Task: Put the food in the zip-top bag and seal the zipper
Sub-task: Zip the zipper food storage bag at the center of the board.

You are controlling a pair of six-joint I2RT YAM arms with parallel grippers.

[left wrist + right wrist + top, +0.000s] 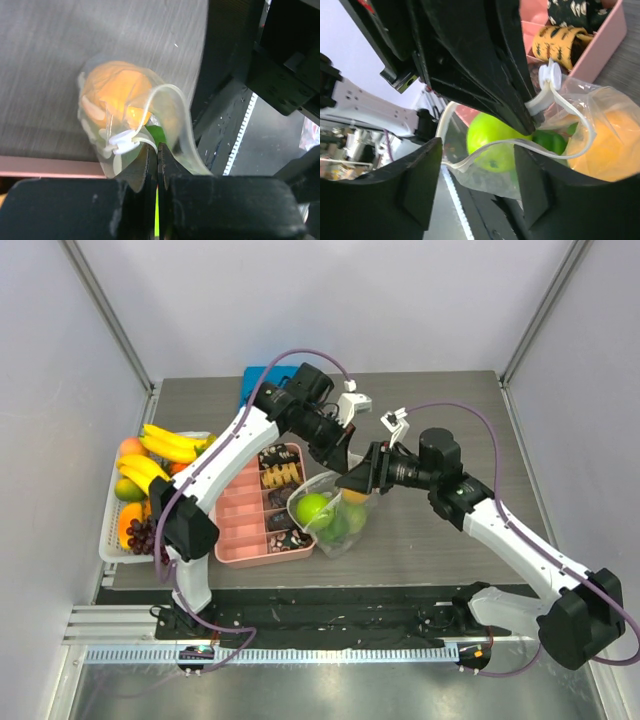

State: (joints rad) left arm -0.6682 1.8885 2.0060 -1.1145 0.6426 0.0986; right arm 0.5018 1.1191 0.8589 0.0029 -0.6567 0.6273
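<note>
The zip-top bag (338,530) stands mouth-up on the table beside the pink box, holding food: a green apple (312,508), another green fruit and an orange (114,97). My left gripper (157,150) is shut on the bag's mouth edge, pinching the zipper (183,107) strip close to its white slider (123,141). The mouth gapes open in a loop. My right gripper (477,172) is open, its fingers (420,187) either side of the zipper (485,151) rim without clamping it, with the apple (492,145) just behind. In the top view both grippers meet over the bag's far end.
A pink compartment box (240,530) with snacks lies just left of the bag. A white tray (108,530) of bananas (165,445) and other fruit sits at the far left. A blue cloth (258,375) lies at the back behind the left arm.
</note>
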